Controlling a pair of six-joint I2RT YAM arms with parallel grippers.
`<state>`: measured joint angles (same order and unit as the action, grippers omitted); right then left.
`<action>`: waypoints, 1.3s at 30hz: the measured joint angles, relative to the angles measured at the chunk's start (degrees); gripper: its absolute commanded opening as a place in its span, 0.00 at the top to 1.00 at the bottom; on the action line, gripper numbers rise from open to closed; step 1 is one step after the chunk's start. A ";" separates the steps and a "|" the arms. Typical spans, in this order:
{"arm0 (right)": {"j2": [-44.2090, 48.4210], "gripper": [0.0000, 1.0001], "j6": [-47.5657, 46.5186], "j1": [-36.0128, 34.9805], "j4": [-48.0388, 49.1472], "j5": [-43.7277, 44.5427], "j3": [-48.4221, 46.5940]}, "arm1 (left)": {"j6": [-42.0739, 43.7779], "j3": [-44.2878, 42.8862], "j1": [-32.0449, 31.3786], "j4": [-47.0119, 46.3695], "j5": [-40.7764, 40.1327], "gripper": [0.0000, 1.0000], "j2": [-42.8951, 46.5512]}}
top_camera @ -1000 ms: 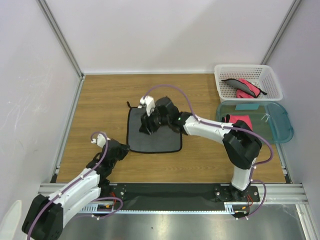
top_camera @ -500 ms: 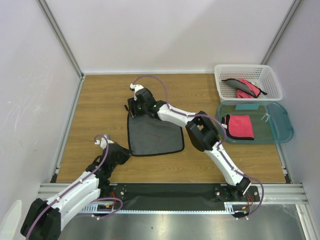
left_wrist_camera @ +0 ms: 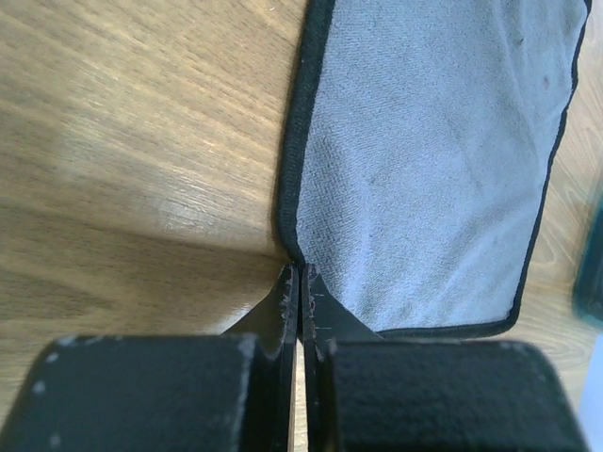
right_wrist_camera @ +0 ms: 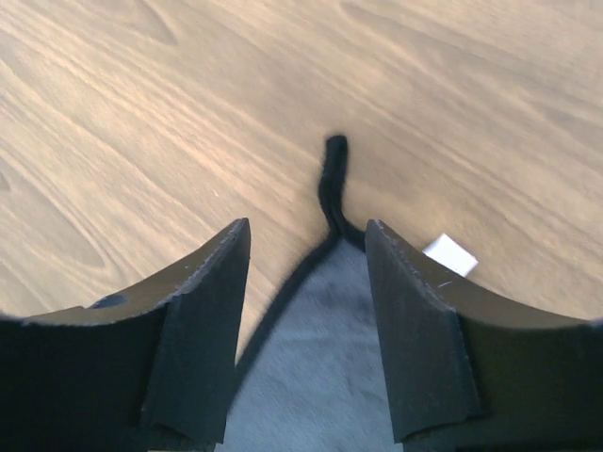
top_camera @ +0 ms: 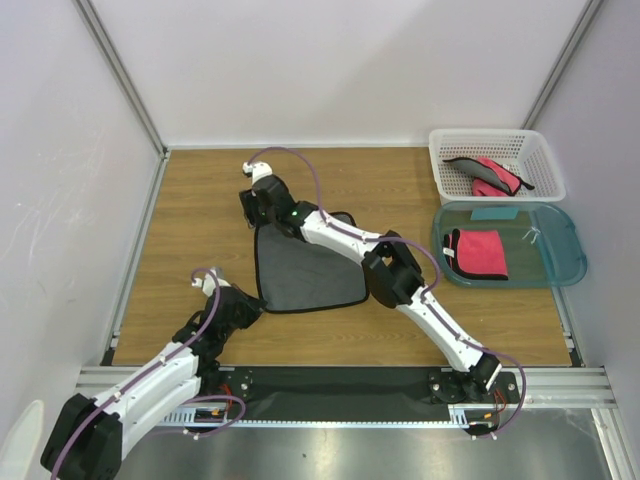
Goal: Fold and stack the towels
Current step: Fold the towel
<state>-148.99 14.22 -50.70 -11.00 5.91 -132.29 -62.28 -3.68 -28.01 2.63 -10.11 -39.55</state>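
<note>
Along towel's (top_camera: 310, 275) left edge: left end effector (left_wrist_camera: 300, 273) pinching corner, right end effector (right_wrist_camera: 306, 228) spread

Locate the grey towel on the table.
Top view: grey towel lies mid-table, left of teal tub, its left corners at left claw and right claw.

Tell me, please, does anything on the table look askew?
Yes. The spread towel lies skewed: its far-left corner is drawn to a point under the open right gripper, while the left gripper pinches its near-left corner.
</note>
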 measured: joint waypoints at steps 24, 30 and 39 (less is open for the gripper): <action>-7.43 0.56 -2.47 -2.60 -2.80 9.84 -7.08 | 2.45 0.00 0.00 -0.42 0.07 1.00 0.07; -7.52 0.61 -2.56 -2.60 -3.76 9.97 -7.30 | 2.49 0.00 0.00 -0.35 0.04 1.00 0.26; -7.58 0.62 -3.67 -2.73 -5.38 9.92 -7.67 | 2.89 0.00 0.00 -0.37 0.04 1.00 0.31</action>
<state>-156.57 10.55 -53.43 -16.38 15.84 -139.96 -59.40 -3.68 -28.01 2.26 -10.07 -39.24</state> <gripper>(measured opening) 0.387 0.011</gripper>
